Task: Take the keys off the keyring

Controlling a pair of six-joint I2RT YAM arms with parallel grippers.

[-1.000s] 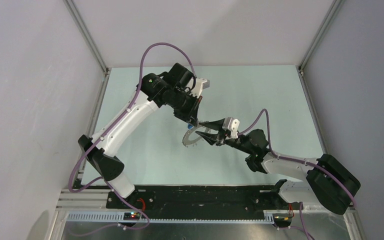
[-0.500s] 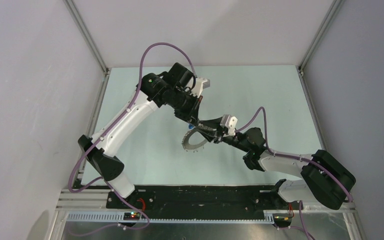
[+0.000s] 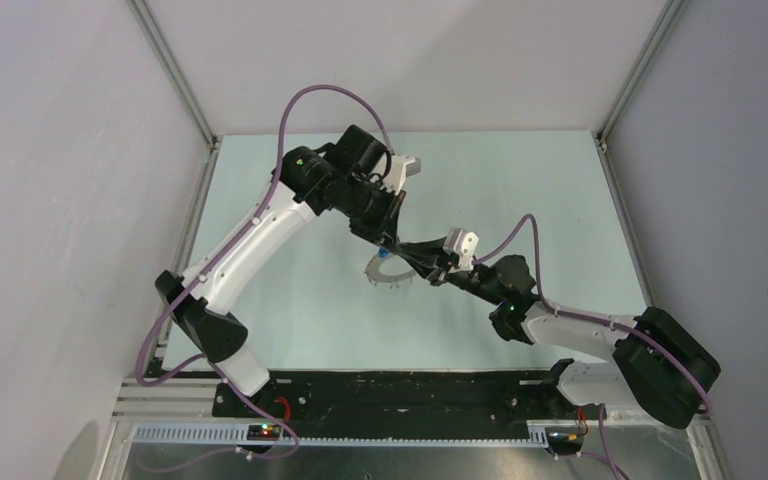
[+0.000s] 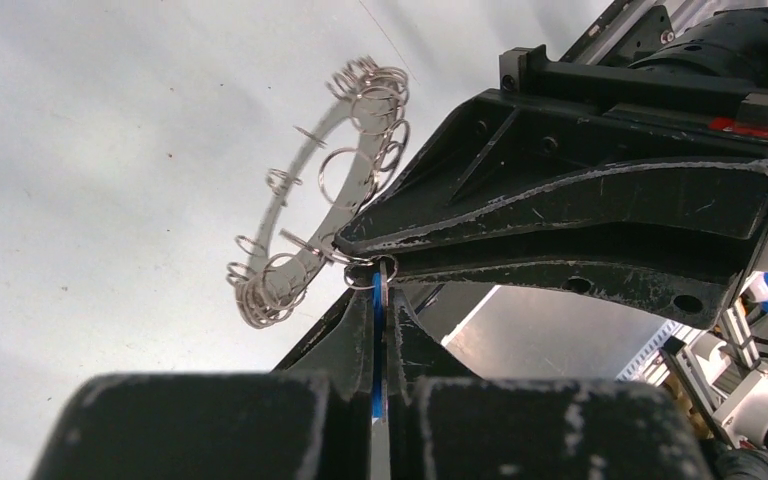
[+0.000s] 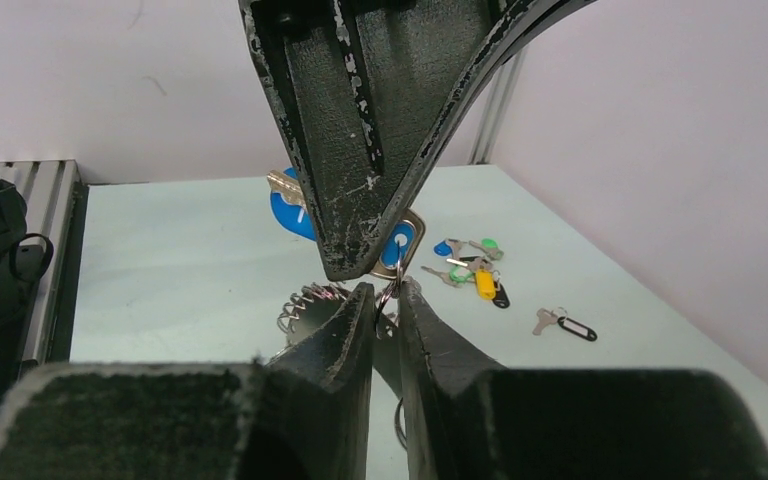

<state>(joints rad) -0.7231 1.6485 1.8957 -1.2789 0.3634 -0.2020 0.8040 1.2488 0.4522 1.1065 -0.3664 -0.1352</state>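
Note:
The keyring (image 3: 387, 279) is a flat grey hoop (image 4: 355, 190) fringed with small wire rings and hangs tilted above the table. My left gripper (image 4: 381, 275) is shut on a blue-tagged key (image 5: 397, 245) linked to the hoop by a small split ring (image 5: 390, 290). My right gripper (image 5: 385, 298) meets it tip to tip from below, jaws nearly together on that split ring. In the top view the left gripper (image 3: 392, 245) and right gripper (image 3: 408, 258) touch over the hoop. Part of the fringe (image 5: 310, 298) shows behind my right fingers.
Several loose keys with coloured tags (image 5: 475, 262) lie on the pale green table (image 3: 520, 190) beyond the grippers, and a single key with a black tag (image 5: 565, 326) lies farther right. White walls and metal frame posts close in the table.
My right gripper has stayed at the left gripper's tip and narrowed its jaws round the small split ring. The hoop has tilted and risen slightly. The left arm has barely moved.

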